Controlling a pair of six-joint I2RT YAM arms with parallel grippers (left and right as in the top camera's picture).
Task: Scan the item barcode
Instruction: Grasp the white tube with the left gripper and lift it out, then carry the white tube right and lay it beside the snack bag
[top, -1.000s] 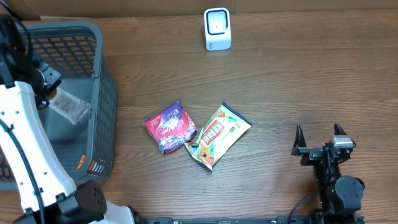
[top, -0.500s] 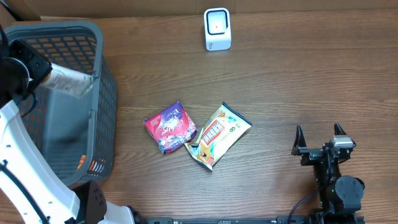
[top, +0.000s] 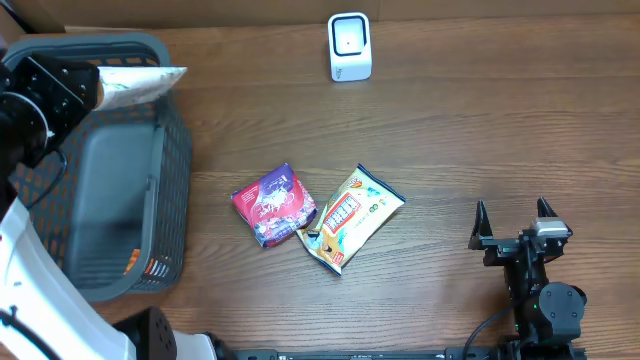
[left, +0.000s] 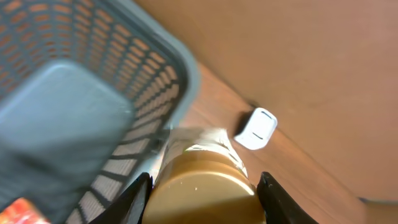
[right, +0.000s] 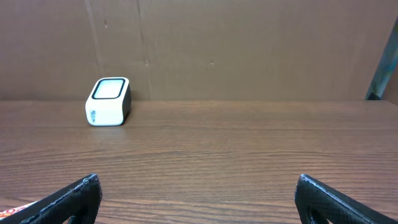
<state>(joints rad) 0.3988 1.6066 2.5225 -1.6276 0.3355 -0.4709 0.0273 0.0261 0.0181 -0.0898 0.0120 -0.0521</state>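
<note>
The left gripper (top: 100, 85) is clamping one end of a pale squeeze tube, holding it over the far right corner of the basket (top: 172, 160) at the left of the table (top: 480, 120). The tube's free end is pointing right, well apart from the white scanner (top: 349, 46) standing at the far edge. The right gripper (top: 512, 222) is sitting at the near right with its jaws wide apart and nothing between them, while 2 others, a purple packet (top: 273, 205) and a yellow packet (top: 350, 217), are lying side by side mid-table.

White shell, black joints and cables on the left arm (top: 35, 280); the right gripper (top: 510, 204) has thin black fingers (top: 479, 226).
</note>
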